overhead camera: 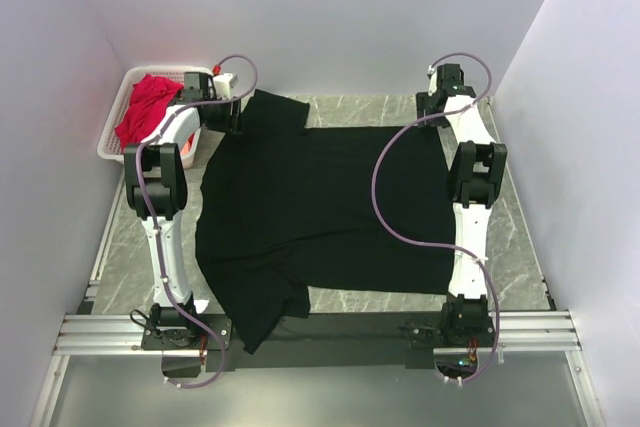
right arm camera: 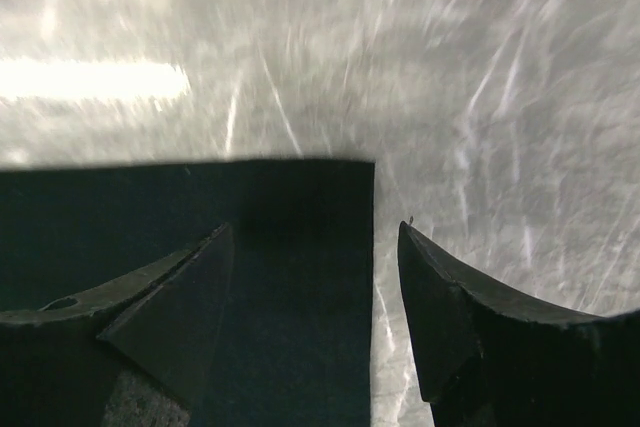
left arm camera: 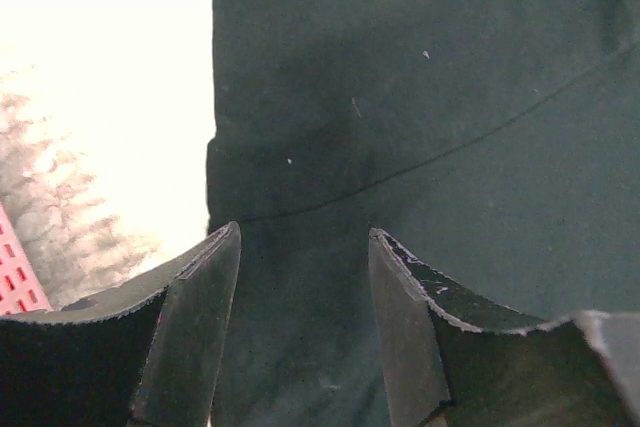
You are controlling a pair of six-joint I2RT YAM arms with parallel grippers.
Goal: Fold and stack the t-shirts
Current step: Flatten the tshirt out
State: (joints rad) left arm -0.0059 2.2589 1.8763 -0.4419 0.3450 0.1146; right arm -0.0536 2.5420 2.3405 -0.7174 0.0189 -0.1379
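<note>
A large black t-shirt [overhead camera: 320, 207] lies spread flat on the marble table, one sleeve at the far left and the other hanging over the near edge. My left gripper [overhead camera: 235, 115] is open just above the far-left sleeve; in the left wrist view its jaws [left arm camera: 300, 237] straddle black cloth [left arm camera: 450, 97] at a seam. My right gripper [overhead camera: 432, 109] is open over the shirt's far-right corner; in the right wrist view [right arm camera: 315, 232] that corner [right arm camera: 300, 207] lies between the fingers. A crimson red shirt [overhead camera: 148, 102] lies bunched in the basket.
A white lattice basket [overhead camera: 108, 139] stands at the far left against the wall. Grey walls close in the table on the left, back and right. Bare marble [right arm camera: 480, 77] shows beyond the shirt's far edge. A metal rail [overhead camera: 330, 332] runs along the near edge.
</note>
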